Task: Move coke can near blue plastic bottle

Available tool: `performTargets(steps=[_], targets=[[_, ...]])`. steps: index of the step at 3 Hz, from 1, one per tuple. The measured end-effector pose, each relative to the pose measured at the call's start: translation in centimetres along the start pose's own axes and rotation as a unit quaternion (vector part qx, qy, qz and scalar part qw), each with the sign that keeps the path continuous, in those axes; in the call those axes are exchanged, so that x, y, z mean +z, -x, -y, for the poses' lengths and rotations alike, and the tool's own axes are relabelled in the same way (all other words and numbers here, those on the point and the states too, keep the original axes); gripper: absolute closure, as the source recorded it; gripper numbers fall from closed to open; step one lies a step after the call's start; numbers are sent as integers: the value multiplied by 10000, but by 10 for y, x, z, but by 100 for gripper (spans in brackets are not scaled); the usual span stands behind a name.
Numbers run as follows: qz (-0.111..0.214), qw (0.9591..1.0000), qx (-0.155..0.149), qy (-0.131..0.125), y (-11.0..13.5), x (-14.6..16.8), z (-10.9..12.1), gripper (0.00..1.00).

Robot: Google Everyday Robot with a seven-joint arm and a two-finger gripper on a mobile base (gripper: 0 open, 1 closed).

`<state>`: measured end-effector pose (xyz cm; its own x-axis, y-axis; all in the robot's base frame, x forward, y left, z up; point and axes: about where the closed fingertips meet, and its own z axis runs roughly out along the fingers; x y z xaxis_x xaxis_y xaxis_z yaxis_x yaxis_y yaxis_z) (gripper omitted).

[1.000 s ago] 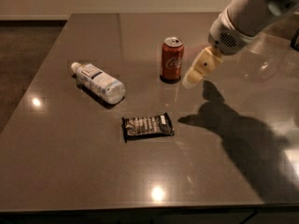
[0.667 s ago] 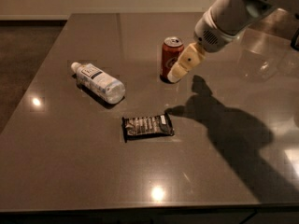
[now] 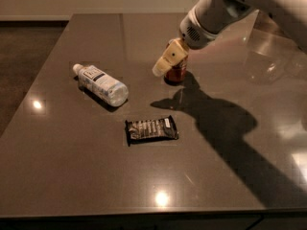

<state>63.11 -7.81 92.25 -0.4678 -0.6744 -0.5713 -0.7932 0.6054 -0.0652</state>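
Note:
The coke can (image 3: 179, 73) stands upright on the dark table (image 3: 72, 176), towards the back middle. Only its lower red part shows, because my gripper (image 3: 169, 61) is in front of its upper half, reaching in from the upper right. The blue plastic bottle (image 3: 100, 84) lies on its side to the left of the can, with its white cap pointing to the back left. The can and the bottle are well apart.
A flat dark snack wrapper (image 3: 151, 129) lies in front of the can and bottle, near the table's middle. My arm's shadow (image 3: 225, 123) falls across the right side of the table. The table's left edge runs along a dark floor (image 3: 24, 56).
My gripper has moved left from the can's right side and now covers the can's upper part. The can, bottle and wrapper have not moved.

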Motion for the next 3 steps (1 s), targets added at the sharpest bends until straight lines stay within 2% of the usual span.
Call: performTargets(steps=[1, 2, 3], targets=[[56, 10000, 4, 15, 12, 10, 7, 16], [79, 10000, -49, 14, 19, 16, 11, 40], [159, 9997, -135, 122, 25, 17, 4, 63]])
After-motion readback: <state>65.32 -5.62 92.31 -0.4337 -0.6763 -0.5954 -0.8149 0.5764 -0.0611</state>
